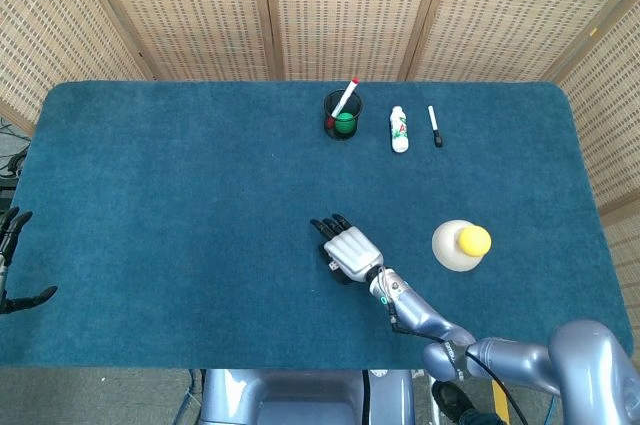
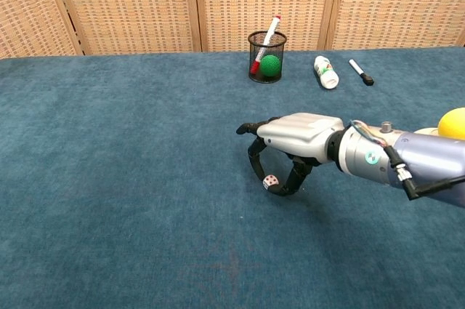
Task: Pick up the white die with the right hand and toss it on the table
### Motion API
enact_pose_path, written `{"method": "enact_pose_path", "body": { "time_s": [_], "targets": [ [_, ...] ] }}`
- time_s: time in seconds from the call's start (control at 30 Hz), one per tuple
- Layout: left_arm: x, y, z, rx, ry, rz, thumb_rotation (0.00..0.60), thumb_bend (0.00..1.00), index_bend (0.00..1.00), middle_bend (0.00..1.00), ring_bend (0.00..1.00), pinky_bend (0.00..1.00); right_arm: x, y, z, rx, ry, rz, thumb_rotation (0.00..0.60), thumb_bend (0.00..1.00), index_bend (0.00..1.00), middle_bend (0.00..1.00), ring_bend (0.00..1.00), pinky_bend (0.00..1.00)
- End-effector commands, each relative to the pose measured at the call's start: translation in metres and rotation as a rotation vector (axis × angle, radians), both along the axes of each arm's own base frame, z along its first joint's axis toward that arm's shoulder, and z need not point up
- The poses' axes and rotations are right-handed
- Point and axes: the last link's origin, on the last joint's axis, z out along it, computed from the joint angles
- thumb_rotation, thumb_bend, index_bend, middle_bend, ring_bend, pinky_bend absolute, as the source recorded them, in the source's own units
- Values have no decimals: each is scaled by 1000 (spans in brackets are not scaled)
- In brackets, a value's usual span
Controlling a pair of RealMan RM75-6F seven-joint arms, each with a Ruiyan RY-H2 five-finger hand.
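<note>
The white die [image 2: 270,180] with red pips sits between the thumb and the curled fingers of my right hand [image 2: 294,142], which pinches it just above the blue carpet. In the head view the right hand [image 1: 349,248] lies palm down near the table's middle front and the die shows beside it. My left hand [image 1: 14,263] hangs off the table's left edge with its fingers apart and nothing in it.
A black mesh cup [image 2: 267,56] with a green ball and a red-tipped pen stands at the back. A small white bottle [image 2: 325,72] and a marker [image 2: 361,72] lie to its right. A yellow ball on a white dish [image 1: 462,244] sits right of my right hand.
</note>
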Motion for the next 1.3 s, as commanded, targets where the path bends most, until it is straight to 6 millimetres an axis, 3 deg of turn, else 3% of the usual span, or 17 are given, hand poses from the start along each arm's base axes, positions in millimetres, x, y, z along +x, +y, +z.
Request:
{"method": "enact_pose_path", "body": {
  "time_s": [0.03,0.2,0.47,0.63,0.7,0.73,0.83,0.9,1.17,1.3],
  "targets": [
    [0,0,0,0,-1,-1,600,44,0,0,0,0,6,-2,12,-19,-26,9,600,420,508,0,0,0],
    [1,-1,1,2,-5,-6,600,44,0,0,0,0,21,-7,47,-75,-77,43,600,422,508,0,0,0],
    [2,-5,4,8,-17,-16,600,44,0,0,0,0,54,-24,126,-233,-102,106,600,419,508,0,0,0],
    [3,-6,5,7,-21,-20,600,44,0,0,0,0,63,-31,165,-315,-79,104,600,419,508,0,0,0],
    [3,-6,5,7,-21,-22,600,44,0,0,0,0,63,-32,172,-332,-64,91,600,417,499,0,0,0],
    [3,-6,5,7,-21,-22,600,44,0,0,0,0,63,-32,174,-336,-62,86,600,399,442,0,0,0],
    [3,-7,6,7,-22,-23,600,44,0,0,0,0,62,-33,178,-344,-59,69,600,280,144,0,0,0],
    [3,-7,6,9,-23,-24,600,44,0,0,0,0,61,-33,177,-342,-67,45,600,247,43,0,0,0],
    [2,-5,6,7,-24,-17,600,44,0,0,0,0,52,-33,182,-357,-96,0,600,217,5,0,0,0],
    [1,-5,7,9,-27,-14,600,44,0,0,0,0,31,-28,196,-385,-109,-32,600,216,5,0,0,0]
  ]
}}
